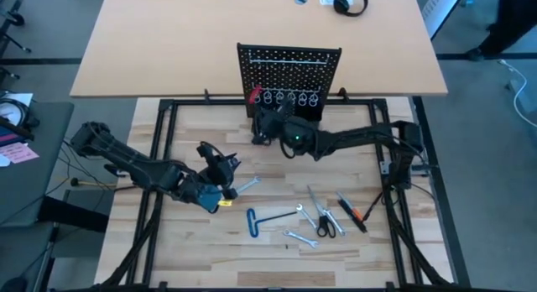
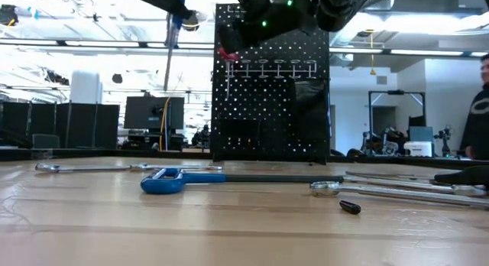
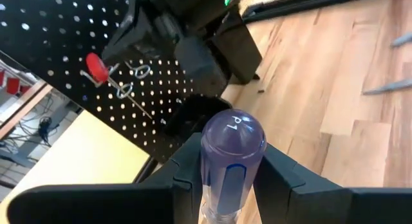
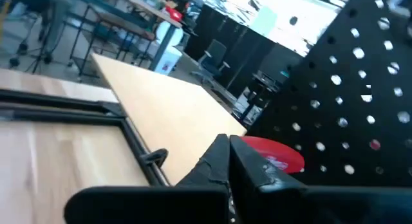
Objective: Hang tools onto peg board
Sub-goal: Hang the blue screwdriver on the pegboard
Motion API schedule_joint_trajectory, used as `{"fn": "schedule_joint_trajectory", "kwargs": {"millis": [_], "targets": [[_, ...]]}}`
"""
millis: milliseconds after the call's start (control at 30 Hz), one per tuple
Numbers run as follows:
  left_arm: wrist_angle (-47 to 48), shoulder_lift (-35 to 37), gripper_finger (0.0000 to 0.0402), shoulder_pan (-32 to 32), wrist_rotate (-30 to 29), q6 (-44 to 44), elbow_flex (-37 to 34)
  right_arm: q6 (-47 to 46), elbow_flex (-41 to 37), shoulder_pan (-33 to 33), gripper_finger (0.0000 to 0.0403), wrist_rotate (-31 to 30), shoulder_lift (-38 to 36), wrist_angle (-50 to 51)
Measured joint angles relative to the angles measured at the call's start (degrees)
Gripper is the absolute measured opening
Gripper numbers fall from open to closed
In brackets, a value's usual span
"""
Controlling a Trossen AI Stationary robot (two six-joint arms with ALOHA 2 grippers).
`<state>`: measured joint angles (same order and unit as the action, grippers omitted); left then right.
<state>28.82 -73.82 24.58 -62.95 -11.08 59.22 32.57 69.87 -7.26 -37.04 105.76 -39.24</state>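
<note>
The black peg board stands upright at the far edge of the wooden table. A red-handled tool hangs from one of its silver ring hooks. My right gripper is shut with nothing in it, level, close beside the red handle. My left gripper is in the air on the near left, shut on a blue-handled screwdriver. On the table lie a blue T-key, silver wrenches, black scissors and an orange-and-black tool. My left gripper pinches the screwdriver's clear blue handle between its two fingers, just below the rounded cap. The fingers come nearly level, pointing toward the peg board, and lie across the handle. The screwdriver is lifted clear with its cap up and its shaft hanging below.
Black frame rails run along the table's sides. Two black holders hang on the board's lower half. A tan table behind the board holds headphones. A person stands at the far right of the room.
</note>
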Motion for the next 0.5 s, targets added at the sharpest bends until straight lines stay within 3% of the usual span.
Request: {"fn": "schedule_joint_trajectory", "kwargs": {"millis": [300,500], "targets": [[0.4,0.0,0.0082,0.2,-0.1,-1.0,0.0,4.1,-0.1,0.7,0.0005,-8.1,-2.4,1.1],[-0.2,0.0,0.0082,-0.3,0.1,1.0,0.0,17.3,-0.2,9.4,0.0005,-19.9,-6.5,6.6]]}}
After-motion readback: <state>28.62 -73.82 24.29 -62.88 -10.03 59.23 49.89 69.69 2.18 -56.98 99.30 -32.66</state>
